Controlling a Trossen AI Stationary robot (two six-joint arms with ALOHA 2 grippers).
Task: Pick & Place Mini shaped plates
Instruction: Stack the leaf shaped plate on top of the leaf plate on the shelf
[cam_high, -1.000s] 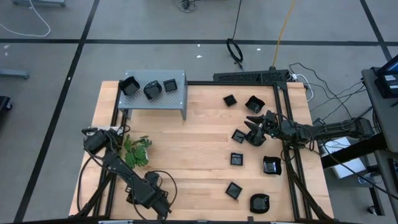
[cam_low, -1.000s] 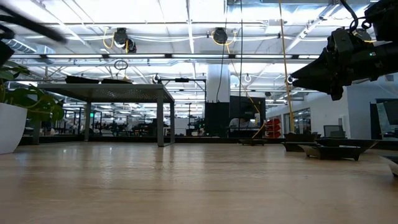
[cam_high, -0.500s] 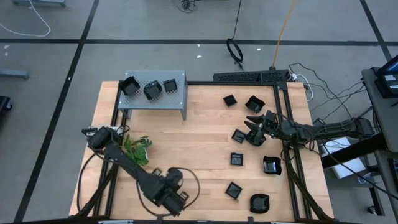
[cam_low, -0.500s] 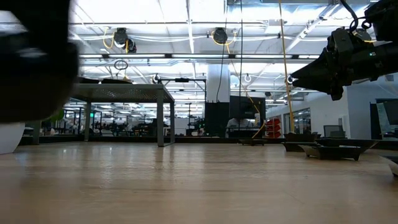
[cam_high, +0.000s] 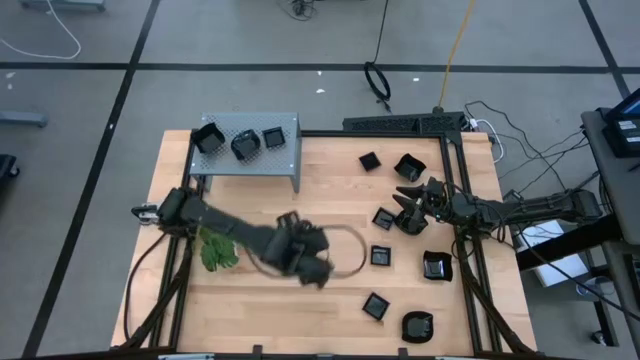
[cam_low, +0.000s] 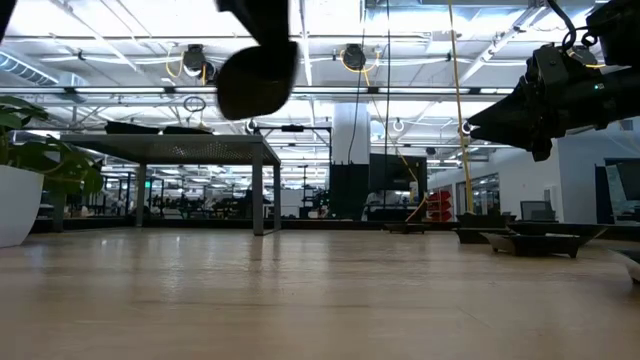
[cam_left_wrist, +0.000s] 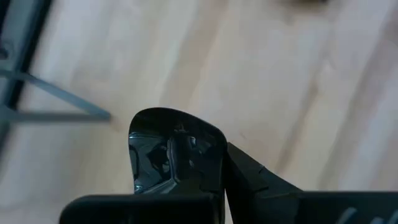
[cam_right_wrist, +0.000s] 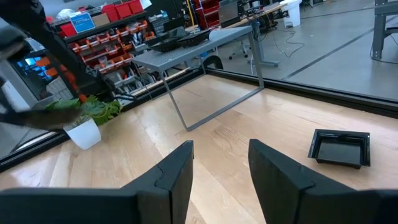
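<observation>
The left end effector (cam_high: 318, 272) hangs mid-bench, clenched on a glossy black mini plate (cam_left_wrist: 176, 155); carrying it to the grey shelf (cam_high: 291, 152) looks next. The right end effector (cam_right_wrist: 219, 163), spread empty, waits above the remaining plates (cam_high: 381, 256).

You were working in an industrial lab or workshop: a pale wooden bench (cam_high: 330, 210) stood on a grey concrete floor (cam_high: 250, 40) marked with dark lines, loose cables (cam_high: 530, 150) trailed beside it, and red storage bins on racks (cam_right_wrist: 118, 18) lined the hall under exposed ceiling lights (cam_low: 300, 40).
</observation>
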